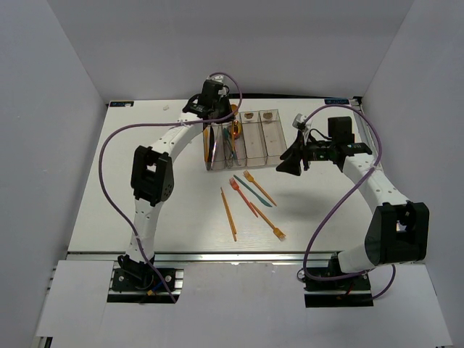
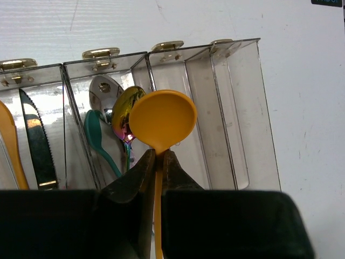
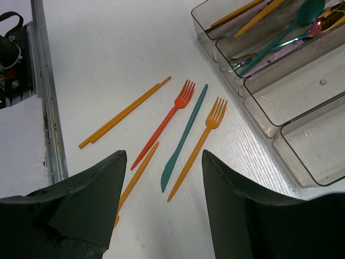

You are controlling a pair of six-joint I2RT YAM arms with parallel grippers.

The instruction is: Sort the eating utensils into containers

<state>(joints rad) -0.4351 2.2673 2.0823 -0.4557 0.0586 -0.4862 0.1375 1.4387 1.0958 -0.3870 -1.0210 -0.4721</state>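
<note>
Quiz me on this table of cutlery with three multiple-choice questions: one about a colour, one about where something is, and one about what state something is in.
1. What colour is the knife lying on the table?
A. teal
B. black
C. pink

2. Where is the orange spoon?
A. flat on the table
B. in the left gripper, above the containers
C. under the knife

3. How is the right gripper?
A. shut on the knife
B. shut on the orange spoon
C. open, holding nothing

Answers:
1 A, it shows teal in the right wrist view.
2 B, the left wrist view shows the gripper shut on its handle over the bins.
3 C, its jaws stand wide apart above the table.
</note>
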